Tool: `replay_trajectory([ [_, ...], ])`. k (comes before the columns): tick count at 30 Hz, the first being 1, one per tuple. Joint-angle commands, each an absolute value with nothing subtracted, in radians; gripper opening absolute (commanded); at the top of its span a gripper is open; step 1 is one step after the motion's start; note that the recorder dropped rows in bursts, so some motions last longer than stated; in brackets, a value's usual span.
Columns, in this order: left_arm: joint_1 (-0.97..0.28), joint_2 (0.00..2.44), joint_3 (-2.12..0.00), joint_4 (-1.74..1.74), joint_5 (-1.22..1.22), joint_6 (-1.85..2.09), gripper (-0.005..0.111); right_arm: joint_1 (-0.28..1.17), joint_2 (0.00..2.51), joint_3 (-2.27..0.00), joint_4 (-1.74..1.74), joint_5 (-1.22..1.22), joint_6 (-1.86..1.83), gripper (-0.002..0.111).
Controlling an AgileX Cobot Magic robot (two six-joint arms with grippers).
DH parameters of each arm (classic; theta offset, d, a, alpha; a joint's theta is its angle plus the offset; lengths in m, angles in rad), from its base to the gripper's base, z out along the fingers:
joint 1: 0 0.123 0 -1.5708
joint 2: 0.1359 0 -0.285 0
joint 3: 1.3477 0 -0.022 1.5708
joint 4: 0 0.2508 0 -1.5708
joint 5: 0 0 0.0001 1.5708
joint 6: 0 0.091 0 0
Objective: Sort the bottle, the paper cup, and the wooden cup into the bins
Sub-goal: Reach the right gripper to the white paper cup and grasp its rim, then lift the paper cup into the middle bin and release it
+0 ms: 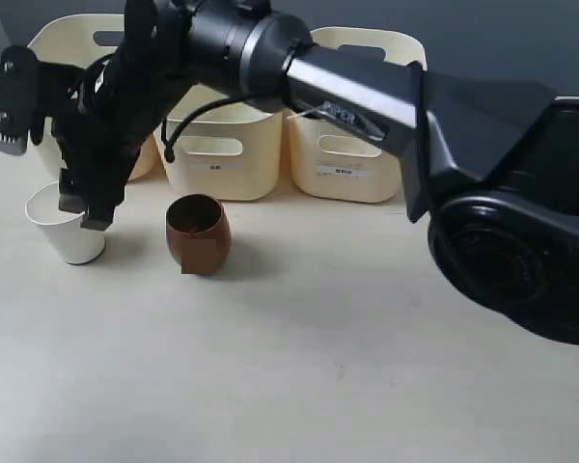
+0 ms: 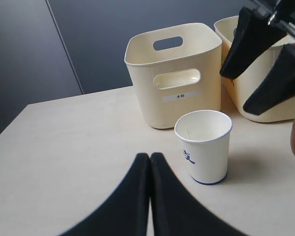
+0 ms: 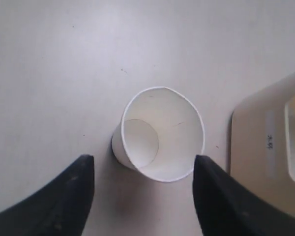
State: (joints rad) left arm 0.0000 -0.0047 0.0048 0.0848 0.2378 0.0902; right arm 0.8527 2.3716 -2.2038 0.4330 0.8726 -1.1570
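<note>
The white paper cup [image 1: 68,234] [image 2: 204,145] stands upright at the left of the table, with a blue mark on its side. My right gripper [image 1: 85,210] [image 3: 142,162] has reached across and hangs open just above it, both fingers still clear of the paper cup [image 3: 160,132]; its dark fingers [image 2: 278,83] show in the left wrist view. The brown wooden cup [image 1: 200,231] stands just to the right, apart from the gripper. My left gripper [image 2: 150,156] is shut and empty, raised over the table short of the paper cup. The bottle is out of view.
Three cream bins line the back: the left bin [image 1: 72,39] [image 2: 174,73] behind the paper cup, the middle bin [image 1: 222,159] and the right bin [image 1: 352,154]. A bin wall [image 3: 255,147] lies close beside the cup. The right arm [image 1: 367,96] spans the scene.
</note>
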Motion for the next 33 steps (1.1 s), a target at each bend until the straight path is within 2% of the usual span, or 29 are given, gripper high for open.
replay_trajectory([
  [1, -0.004, 0.000, 0.000, 0.081, 0.232, 0.089, 0.000, 0.864, 2.414, -2.202, 0.457, 0.822, -1.231, 0.057],
  [4, -0.004, 0.000, 0.000, 0.081, 0.232, 0.089, 0.000, 0.869, 2.448, -2.202, 0.459, 0.766, -1.269, 0.057],
  [8, -0.004, 0.000, 0.000, 0.081, 0.232, 0.089, 0.000, 0.878, 2.471, -2.202, 0.455, 0.722, -1.301, 0.050],
  [33, -0.004, 0.000, 0.000, 0.081, 0.232, 0.089, 0.000, 0.878, 2.546, -2.202, 0.411, 0.629, -1.311, 0.050],
])
